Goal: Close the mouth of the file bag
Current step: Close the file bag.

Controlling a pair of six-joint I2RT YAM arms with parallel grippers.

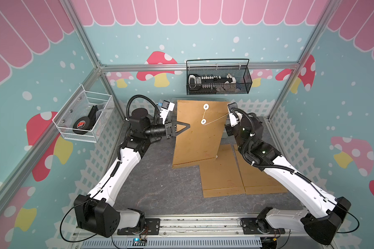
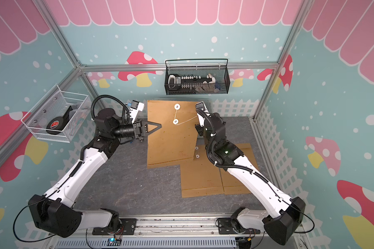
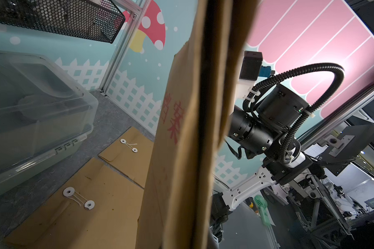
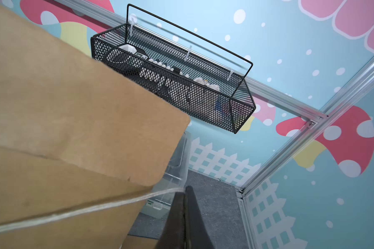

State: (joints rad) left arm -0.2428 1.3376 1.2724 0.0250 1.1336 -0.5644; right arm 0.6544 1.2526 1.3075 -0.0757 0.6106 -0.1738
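A brown paper file bag [image 1: 198,138] [image 2: 171,140] stands tilted above the table, its flap side facing up in both top views. My left gripper [image 1: 189,125] [image 2: 160,125] is shut on the bag's left edge; in the left wrist view the bag [image 3: 177,172] fills the middle and hides the jaws. Two white discs sit on it, an upper disc [image 1: 206,106] and a lower disc [image 1: 204,121]. A thin white string [image 1: 216,119] [image 4: 108,205] runs between them, then taut from the lower disc to my right gripper [image 4: 185,189], which is shut on its end.
Two more file bags [image 1: 220,172] [image 1: 259,179] lie flat at the front right. A clear plastic box [image 3: 30,112] stands behind the held bag. A black mesh basket [image 1: 218,79] hangs on the back wall. A white wire basket [image 1: 84,116] hangs on the left wall.
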